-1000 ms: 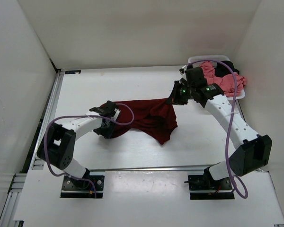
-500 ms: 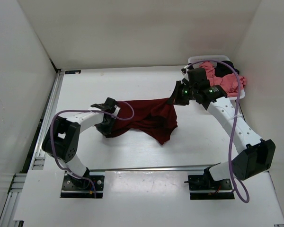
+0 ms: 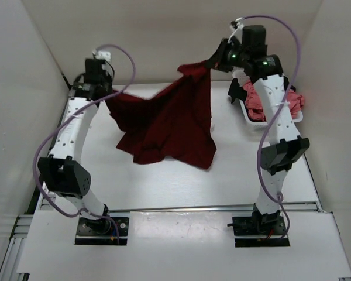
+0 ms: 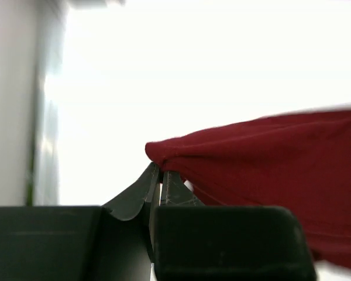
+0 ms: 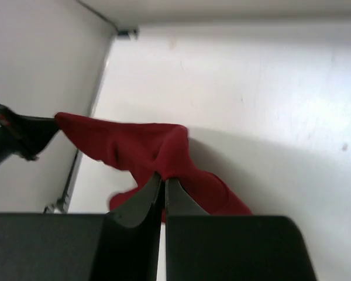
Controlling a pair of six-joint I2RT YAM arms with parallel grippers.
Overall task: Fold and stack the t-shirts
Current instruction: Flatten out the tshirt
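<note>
I see both arms raised over the table (image 3: 164, 187), with the maroon t-shirt (image 3: 169, 123) strung between them. My left gripper (image 3: 107, 95) is pinched closed on one corner of the cloth at the far left. From the left wrist camera its two fingertips (image 4: 141, 196) meet with a bunched red edge caught at their tips, and the fabric runs off to the right. My right gripper (image 3: 214, 62) is clamped on another corner at the far right, toward the back of the table. From the right wrist camera the jaws stand together with a fold of red cloth squeezed between them, and the shirt stretches away to the left gripper at the edge of that view. Between the two holds the top edge sags, and the body of the shirt hangs down in a loose, wrinkled sheet over the middle of the table. I cannot tell whether its lower hem touches the surface. The pink t-shirt (image 3: 254, 102) lies crumpled in the white basket (image 3: 297, 117) at the far right corner, beneath the right arm.
</note>
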